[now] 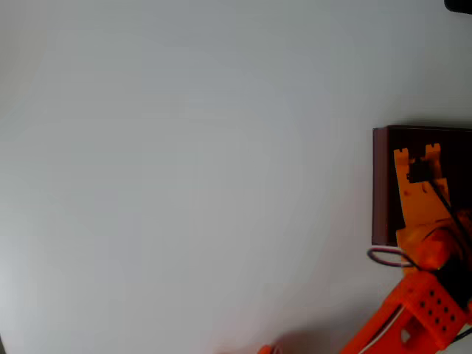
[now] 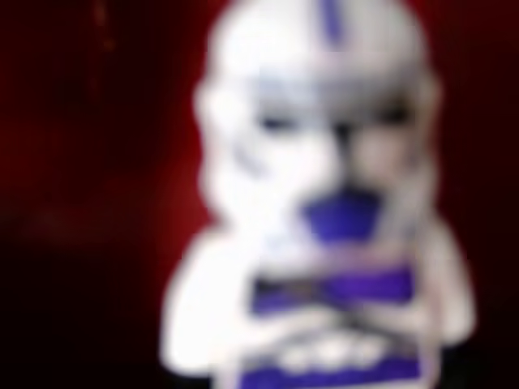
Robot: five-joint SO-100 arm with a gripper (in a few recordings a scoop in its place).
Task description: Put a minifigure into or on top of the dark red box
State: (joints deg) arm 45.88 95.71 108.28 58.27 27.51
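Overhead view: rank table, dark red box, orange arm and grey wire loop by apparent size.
1. Table, by far the largest.
2-3. Dark red box and orange arm: not ranked. Both are cut off by the frame edge, and the arm sits nearer the camera and covers part of the box.
4. Grey wire loop, smallest.

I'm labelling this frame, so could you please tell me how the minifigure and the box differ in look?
Colour: the minifigure is white with blue-purple marks, while the box has dark red walls and a near-black inside. Shape: the minifigure has a rounded helmeted head; the box is rectangular with straight, thin walls. Sharpness: the minifigure is blurred in the wrist view; the box's edges read clearly from overhead. Shared: red surrounds the minifigure, and the gripper is over the box.
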